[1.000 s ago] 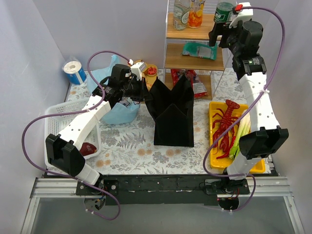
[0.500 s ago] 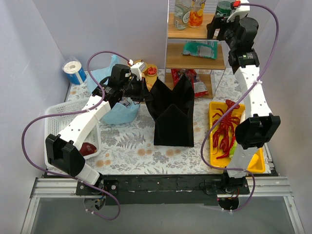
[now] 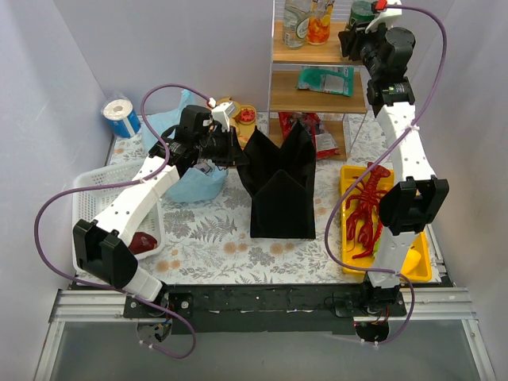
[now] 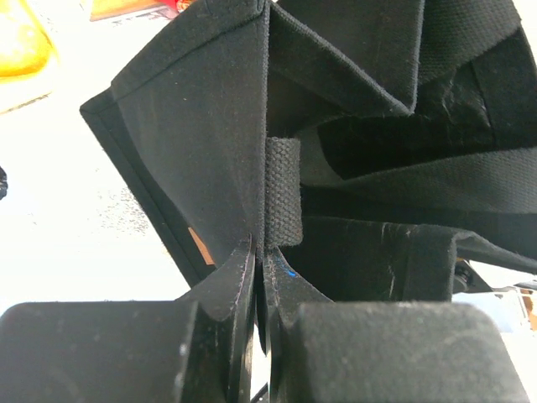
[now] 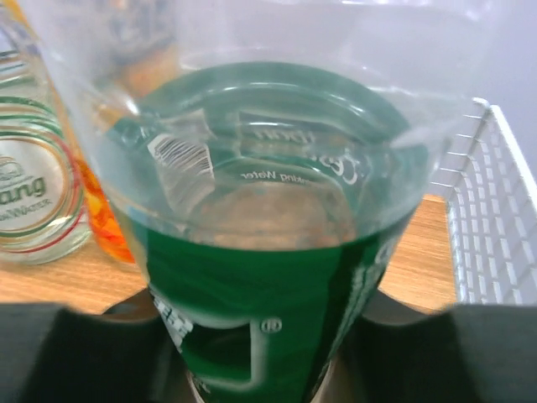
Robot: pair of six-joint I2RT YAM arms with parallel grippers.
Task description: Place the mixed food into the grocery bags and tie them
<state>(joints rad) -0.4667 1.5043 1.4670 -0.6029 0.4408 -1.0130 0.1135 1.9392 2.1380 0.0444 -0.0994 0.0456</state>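
Observation:
The tall black bag (image 3: 279,186) stands mid-table with pointed upper edges. My left gripper (image 3: 236,152) is shut on its left upper edge; in the left wrist view the fingertips (image 4: 262,252) pinch the seam by a woven strap of the bag (image 4: 210,126). The light-blue plastic bag (image 3: 186,163) lies under the left arm. My right gripper (image 3: 357,30) reaches to the top shelf, and its fingers press both sides of a green-labelled bottle (image 3: 362,11). The bottle (image 5: 268,277) fills the right wrist view between the gripper's fingers (image 5: 260,344). A red snack packet (image 3: 319,136) lies behind the black bag.
Two more bottles (image 3: 298,22) stand on the wooden shelf's top board, and a green packet (image 3: 325,79) lies on the board below. A yellow tray (image 3: 422,266) at the right holds a red lobster (image 3: 365,208). A white lattice basket (image 3: 91,198) stands at the left, with a blue-and-white roll (image 3: 121,117) behind it.
My right arm has stretched back and up to the top shelf, bringing its gripper around the green-labelled bottle. The left arm and the black bag have not moved.

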